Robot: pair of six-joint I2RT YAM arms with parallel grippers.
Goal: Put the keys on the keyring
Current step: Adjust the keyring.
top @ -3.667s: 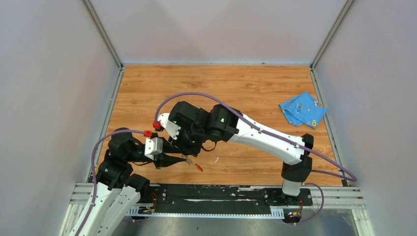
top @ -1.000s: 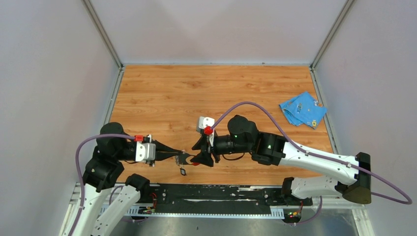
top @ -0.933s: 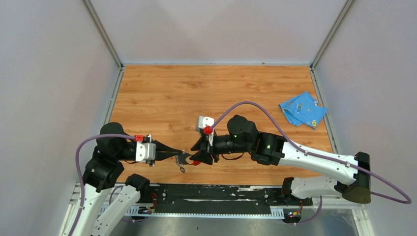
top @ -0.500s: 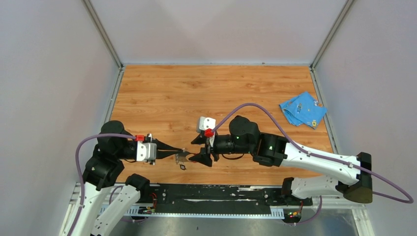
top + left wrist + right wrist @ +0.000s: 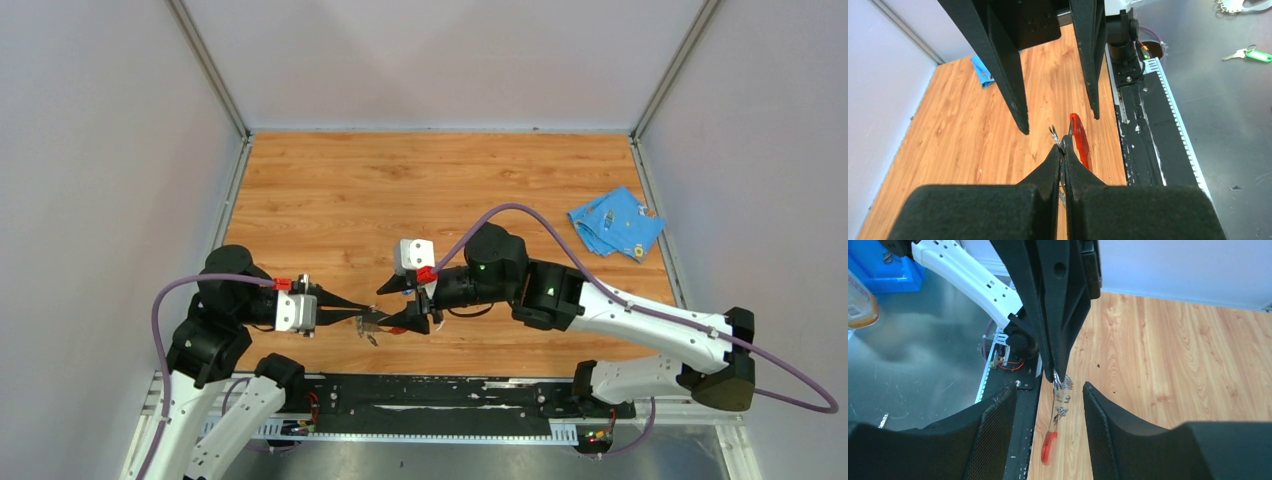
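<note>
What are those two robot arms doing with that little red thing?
The left gripper is pinched shut on the keyring, holding it up near the front edge of the wooden table with its red strap dangling. The right gripper is open, with one finger on either side of the ring, not gripping it.

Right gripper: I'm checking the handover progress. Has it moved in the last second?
Yes. In the top view the right gripper has edged left, away from the blue cloth, toward the keyring held by the left gripper.

Top cam: high over the near edge of the table [image 5: 400, 180], looking down. Wrist cams: close-in, facing each other, both seeing the keyring [image 5: 1079, 137].
</note>
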